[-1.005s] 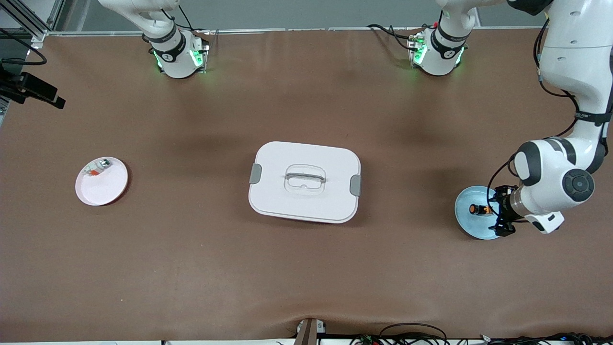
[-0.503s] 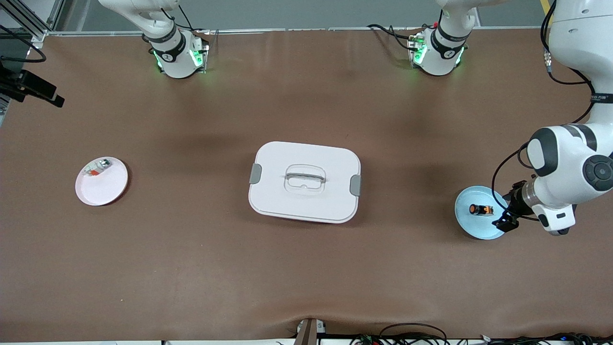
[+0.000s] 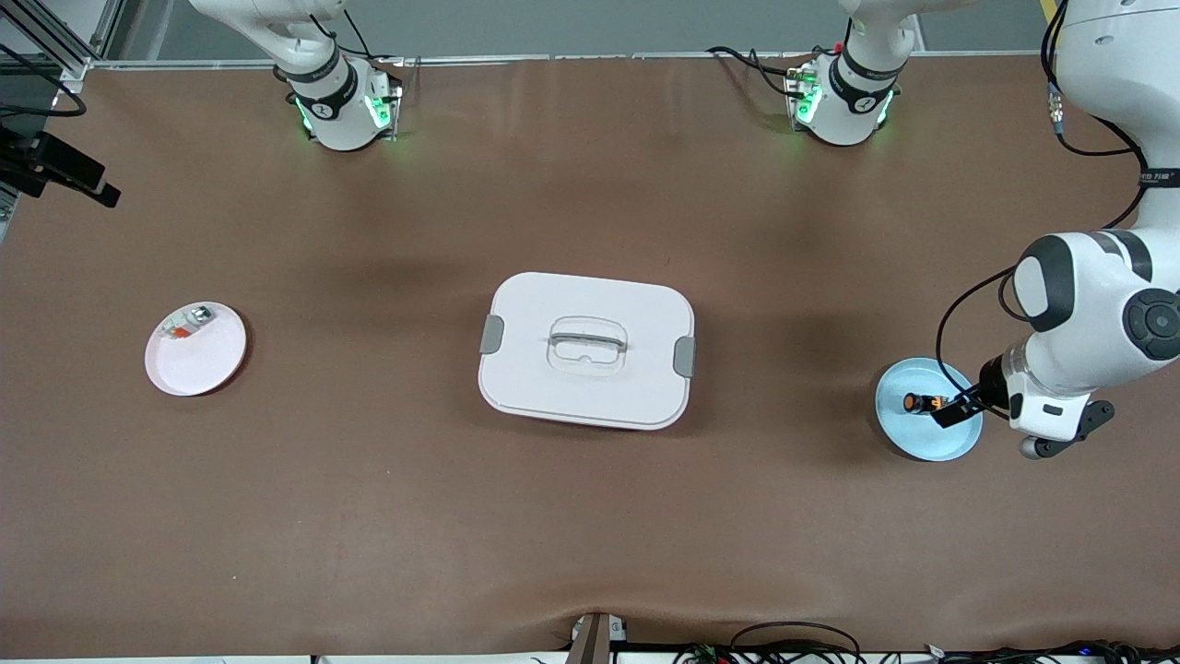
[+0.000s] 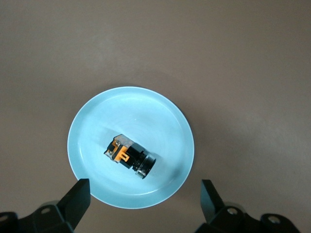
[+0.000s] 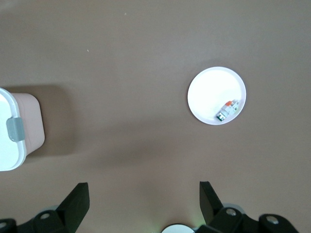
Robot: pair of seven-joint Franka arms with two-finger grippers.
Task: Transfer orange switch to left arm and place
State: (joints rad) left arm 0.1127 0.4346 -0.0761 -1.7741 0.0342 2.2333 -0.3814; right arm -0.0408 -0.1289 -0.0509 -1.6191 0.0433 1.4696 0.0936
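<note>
1. The orange switch (image 4: pixel 129 156), a tiny black blocky part with an orange round end and orange side mark, is seen lying on its side in a round light-blue plate (image 3: pixel 908 437) toward the left arm's end of the brown tabletop (image 3: pixel 590 516).
2. The switch is judged light, rigid and hard-shelled; a smooth plastic body is likely, so slipping or rolling on the glossy plate is possible if it is nudged.
3. A hold is best taken across the flat black flanks of the blocky body, not on the round end, which would be pinched off-centre.
4. The left gripper (image 4: pixel 143 199) is held over the blue plate, wrist pointed down at it; its fingers (image 4: pixel 77 196) are spread wide apart and nothing is grasped. The switch is seen just off the line between them, not touched.
5. In the front view the left gripper (image 3: pixel 954 410) is seen over the plate's edge, beside the switch (image 3: pixel 922 403).
6. The right gripper (image 5: pixel 143 199) is held high over the tabletop, waiting; its fingers (image 5: pixel 77 196) are also spread and empty.
7. The large white rounded-rectangular lidded box (image 3: pixel 586 349) with grey side clasps is left in mid-tabletop, between the blue plate and a round white plate (image 3: pixel 207 364) carrying a small whitish part (image 3: pixel 187 323) with red and green bits.
</note>
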